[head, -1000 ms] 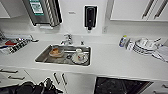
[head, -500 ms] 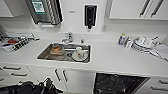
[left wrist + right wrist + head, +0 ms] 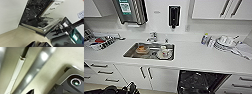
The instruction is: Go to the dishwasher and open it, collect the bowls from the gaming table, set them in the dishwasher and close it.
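The dishwasher [image 3: 201,83] stands open under the counter at the lower right of the head view, its dark interior showing. In the left wrist view its door [image 3: 41,28] lies folded down, with a rack of dark items above it. My left gripper [image 3: 37,44] hangs over the beige floor a little in front of that door. My right gripper [image 3: 31,92] is a dark shape against a pale surface with bright light strips. The bowls and the gaming table are out of view.
A steel sink [image 3: 149,51] holding dishes and an orange item is set in the white counter [image 3: 194,58]. A dish rack [image 3: 99,42] stands at the left, and stacked white plates [image 3: 224,43] and a bottle [image 3: 205,39] at the right. White cabinet doors [image 3: 146,75] and drawers [image 3: 101,72] run below.
The whole head view has shifted slightly, so the camera moved a little. Nothing on the counter or at the dishwasher has visibly changed.
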Controlling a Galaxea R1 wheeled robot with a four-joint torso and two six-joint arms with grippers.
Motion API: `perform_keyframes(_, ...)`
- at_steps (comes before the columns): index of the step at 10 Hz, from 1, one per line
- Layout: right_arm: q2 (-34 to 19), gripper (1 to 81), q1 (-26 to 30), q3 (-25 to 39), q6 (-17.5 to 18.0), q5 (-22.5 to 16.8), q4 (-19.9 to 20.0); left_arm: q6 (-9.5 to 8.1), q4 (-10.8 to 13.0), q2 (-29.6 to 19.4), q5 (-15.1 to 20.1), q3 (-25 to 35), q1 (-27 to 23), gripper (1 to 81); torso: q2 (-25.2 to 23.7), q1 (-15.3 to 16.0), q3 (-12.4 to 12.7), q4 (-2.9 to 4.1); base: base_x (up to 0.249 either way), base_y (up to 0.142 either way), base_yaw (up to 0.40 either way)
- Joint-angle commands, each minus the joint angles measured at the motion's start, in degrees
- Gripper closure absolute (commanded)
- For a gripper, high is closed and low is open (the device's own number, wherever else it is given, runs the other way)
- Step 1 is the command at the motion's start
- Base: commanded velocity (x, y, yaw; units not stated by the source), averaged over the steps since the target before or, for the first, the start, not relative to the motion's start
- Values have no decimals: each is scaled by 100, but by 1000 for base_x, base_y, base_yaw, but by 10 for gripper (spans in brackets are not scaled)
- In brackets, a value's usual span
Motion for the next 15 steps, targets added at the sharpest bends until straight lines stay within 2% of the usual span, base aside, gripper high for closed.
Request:
perform_keyframes(1, 307, 10, 156, -547, -10, -187, -281, 51, 52, -68, 130, 20, -347, 10, 0, 0, 0, 0, -79, 0, 0)
perform_keyframes(4, 263, 10, 16, -670, -10, -187, -527, 51, 184, 108, 112, -182, -14, 10, 0, 2, 0, 0, -27, 0, 0)
perform_keyframes(6, 18, 10, -37, -583, -19, -222, -1049, 42, 193, 239, 112, -478, 336, 10, -2, 0, 0, -2, 0, 0, 0)
perform_keyframes(8, -133, 10, -265, -668, -19, -188, -2613, 42, 245, 468, -55, -1368, 1145, 10, -2, 0, 0, -2, 0, 0, 0)
perform_keyframes(9, -98, 10, -414, -890, -19, -160, -3032, 51, 272, 662, -442, -1922, 1653, 10, -2, 0, 0, -2, 0, 0, 0)
perform_keyframes(10, -36, 10, -511, -1048, -37, -160, -3357, 51, 439, 846, -679, -2265, 2119, 10, -2, 0, 0, -2, 0, 0, 0)
perform_keyframes(11, 61, 10, -625, -1171, -63, -160, -4007, 51, 579, 1022, -978, -2590, 2542, 10, -2, 0, 0, 0, 0, 0, 0)
perform_keyframes(12, 227, 10, -748, -1425, -63, -160, -4551, 51, 842, 1292, -1494, -3140, 3060, 10, -2, 0, 0, -2, 0, 0, 0)
perform_keyframes(15, 641, 10, -1100, -2164, -72, -99, -5246, 51, 1194, 2179, -2284, -4686, 4230, 10, -2, 0, 0, 0, 0, 0, 0)
